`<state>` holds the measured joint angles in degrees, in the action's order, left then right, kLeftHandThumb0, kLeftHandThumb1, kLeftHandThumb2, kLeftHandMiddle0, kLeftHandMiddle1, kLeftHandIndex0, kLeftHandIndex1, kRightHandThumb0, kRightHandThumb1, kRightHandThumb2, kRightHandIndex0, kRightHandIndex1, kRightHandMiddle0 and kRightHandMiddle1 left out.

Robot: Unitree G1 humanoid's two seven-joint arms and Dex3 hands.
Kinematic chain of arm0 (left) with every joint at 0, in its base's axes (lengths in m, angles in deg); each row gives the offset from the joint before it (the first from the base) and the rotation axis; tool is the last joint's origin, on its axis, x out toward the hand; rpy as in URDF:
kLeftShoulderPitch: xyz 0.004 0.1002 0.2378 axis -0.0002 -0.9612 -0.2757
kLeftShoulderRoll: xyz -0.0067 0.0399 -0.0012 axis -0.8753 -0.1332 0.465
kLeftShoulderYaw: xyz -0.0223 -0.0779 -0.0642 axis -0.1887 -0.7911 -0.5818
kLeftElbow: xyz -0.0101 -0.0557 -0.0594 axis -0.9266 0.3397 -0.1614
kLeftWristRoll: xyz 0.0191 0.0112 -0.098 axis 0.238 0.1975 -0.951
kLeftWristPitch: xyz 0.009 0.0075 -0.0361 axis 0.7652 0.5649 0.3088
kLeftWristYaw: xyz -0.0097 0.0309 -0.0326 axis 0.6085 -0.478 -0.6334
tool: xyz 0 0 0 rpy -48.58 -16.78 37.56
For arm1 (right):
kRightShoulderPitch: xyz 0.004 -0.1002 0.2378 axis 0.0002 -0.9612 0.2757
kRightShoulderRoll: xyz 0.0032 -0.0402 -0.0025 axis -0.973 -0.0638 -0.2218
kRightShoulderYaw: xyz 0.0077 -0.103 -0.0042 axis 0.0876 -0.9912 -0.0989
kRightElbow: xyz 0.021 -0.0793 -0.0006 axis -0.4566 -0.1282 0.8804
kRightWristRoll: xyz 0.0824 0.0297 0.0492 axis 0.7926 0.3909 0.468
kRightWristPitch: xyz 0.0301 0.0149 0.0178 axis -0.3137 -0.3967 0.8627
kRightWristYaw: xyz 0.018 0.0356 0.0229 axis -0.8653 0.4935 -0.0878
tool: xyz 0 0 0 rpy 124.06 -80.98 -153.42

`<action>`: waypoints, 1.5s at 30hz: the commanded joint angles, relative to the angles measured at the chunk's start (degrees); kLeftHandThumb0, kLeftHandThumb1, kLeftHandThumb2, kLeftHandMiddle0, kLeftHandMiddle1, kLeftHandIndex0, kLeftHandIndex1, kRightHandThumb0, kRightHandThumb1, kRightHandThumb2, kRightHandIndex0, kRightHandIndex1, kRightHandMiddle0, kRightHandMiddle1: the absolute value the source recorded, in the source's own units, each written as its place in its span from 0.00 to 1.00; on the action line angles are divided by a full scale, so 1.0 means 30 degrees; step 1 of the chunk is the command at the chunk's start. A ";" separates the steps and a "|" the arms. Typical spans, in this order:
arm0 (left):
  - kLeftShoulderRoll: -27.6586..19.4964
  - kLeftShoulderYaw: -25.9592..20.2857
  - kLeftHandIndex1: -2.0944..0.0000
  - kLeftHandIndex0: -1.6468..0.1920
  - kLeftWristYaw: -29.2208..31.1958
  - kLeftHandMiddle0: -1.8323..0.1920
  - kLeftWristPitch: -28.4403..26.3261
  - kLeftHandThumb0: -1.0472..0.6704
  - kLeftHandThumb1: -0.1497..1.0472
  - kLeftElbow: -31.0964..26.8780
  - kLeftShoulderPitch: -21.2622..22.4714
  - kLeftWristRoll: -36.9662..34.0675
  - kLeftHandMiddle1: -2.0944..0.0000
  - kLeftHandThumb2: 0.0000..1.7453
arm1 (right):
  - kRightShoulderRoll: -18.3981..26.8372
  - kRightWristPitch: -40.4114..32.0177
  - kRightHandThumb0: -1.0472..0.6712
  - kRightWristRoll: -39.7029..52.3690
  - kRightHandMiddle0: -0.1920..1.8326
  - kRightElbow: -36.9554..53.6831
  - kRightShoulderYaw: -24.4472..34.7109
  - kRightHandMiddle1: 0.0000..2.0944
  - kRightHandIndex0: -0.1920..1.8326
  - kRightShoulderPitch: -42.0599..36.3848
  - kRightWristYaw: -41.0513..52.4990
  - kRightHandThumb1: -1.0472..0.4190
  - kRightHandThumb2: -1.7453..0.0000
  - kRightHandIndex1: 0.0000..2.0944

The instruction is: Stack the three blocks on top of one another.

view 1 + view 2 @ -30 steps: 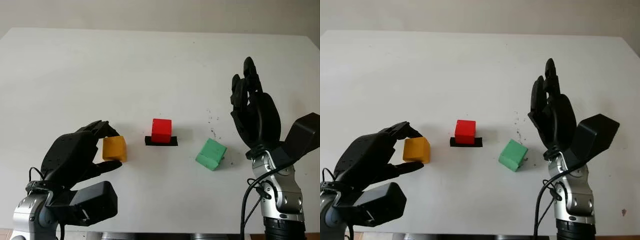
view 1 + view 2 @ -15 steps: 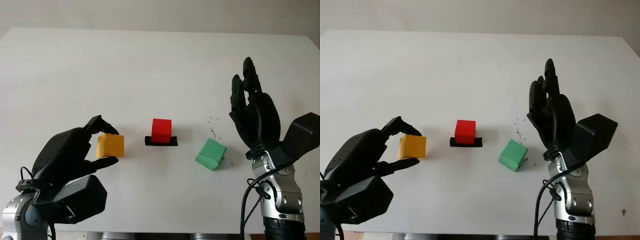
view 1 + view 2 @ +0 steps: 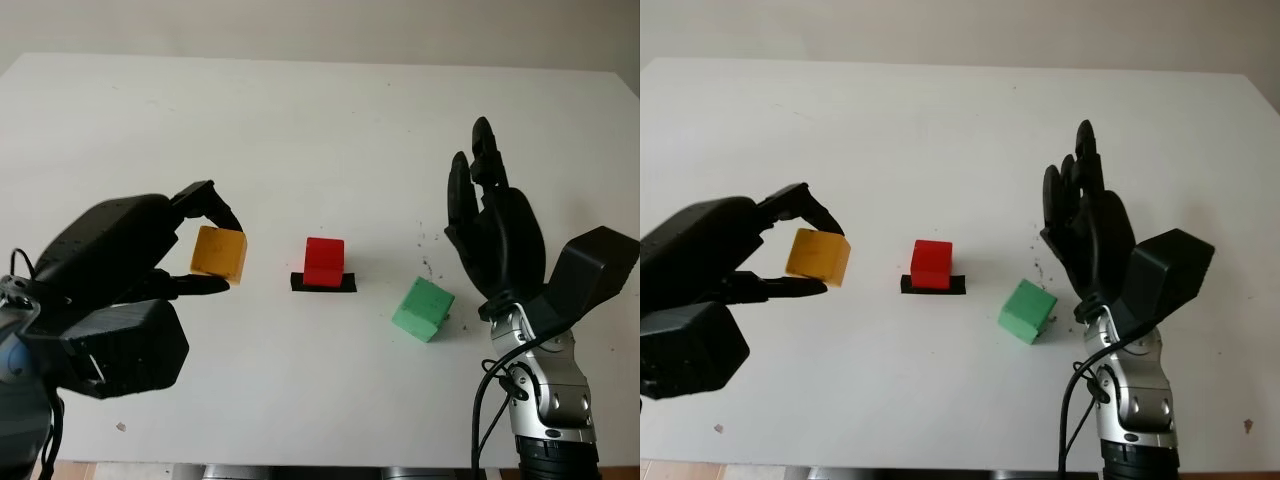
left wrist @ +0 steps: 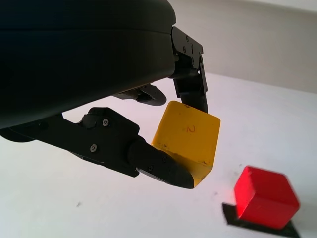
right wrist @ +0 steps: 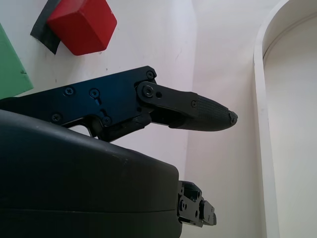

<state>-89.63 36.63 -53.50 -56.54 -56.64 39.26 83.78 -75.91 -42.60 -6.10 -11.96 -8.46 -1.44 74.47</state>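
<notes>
My left hand point(image 3: 205, 240) is shut on the yellow block point(image 3: 219, 251), holding it tilted in the air above the white table, left of the red block point(image 3: 324, 261). In the left wrist view the yellow block point(image 4: 187, 139) sits pinched between the fingers point(image 4: 158, 163), with the red block point(image 4: 265, 198) beyond it. The red block stands on a black patch point(image 3: 323, 283) at the table's middle. The green block point(image 3: 421, 308) lies skewed on the table to its right. My right hand point(image 3: 490, 215) is open, raised just right of the green block.
The white table point(image 3: 300, 130) stretches wide behind the blocks, its far edge against a pale wall. Small dark specks point(image 3: 428, 240) mark the surface above the green block.
My left hand has lifted the yellow block off the table and raised it, tilting it. The right hand has drifted slightly left. Red and green blocks have not moved.
</notes>
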 commanded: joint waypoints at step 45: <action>0.3007 0.7246 0.16 0.78 0.1425 0.74 -0.7042 0.41 1.00 0.4313 0.7270 0.0110 0.98 0.05 | -0.0745 0.0113 0.25 -0.1354 0.00 -0.0153 -0.0541 0.00 0.00 -0.0021 -0.0579 0.00 0.68 0.00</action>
<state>-80.01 57.42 -49.69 -78.00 -43.35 59.82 83.95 -78.12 -42.17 -10.24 -12.77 -10.07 -1.73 72.81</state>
